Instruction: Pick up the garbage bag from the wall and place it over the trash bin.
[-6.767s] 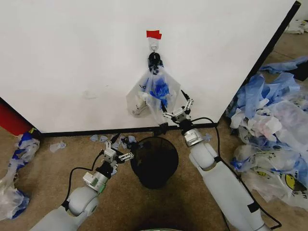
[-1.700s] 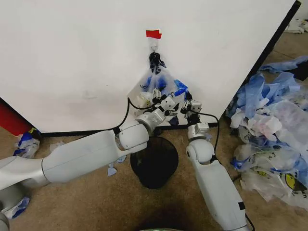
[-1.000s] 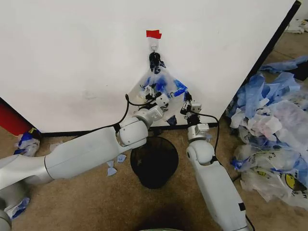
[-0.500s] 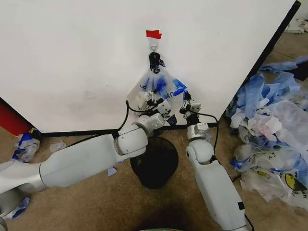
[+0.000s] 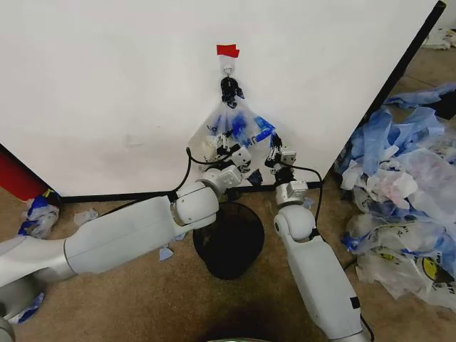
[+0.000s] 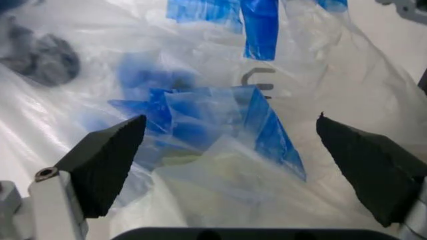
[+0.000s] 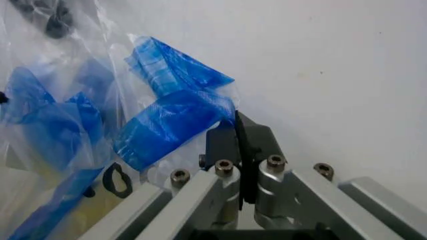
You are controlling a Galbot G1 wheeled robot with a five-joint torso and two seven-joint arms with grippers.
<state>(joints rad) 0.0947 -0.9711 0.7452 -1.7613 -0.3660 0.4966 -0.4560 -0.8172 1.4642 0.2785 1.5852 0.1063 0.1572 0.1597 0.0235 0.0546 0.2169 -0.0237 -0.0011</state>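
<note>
Above the trash bin [image 5: 229,239], my left gripper [image 6: 230,150], jaws wide apart, faces the hanging garbage bag [image 5: 234,132]; my right gripper [image 7: 238,135] pinches its edge, jaws closed.

Legible text: none complete. Garbage bag [image 6: 220,165] bears a dark print fragment resembling a letter "E" or "C", directly ahead of the left gripper [image 6: 230,165], between its spread fingers. Remaining print on the bag unreadable.
</note>
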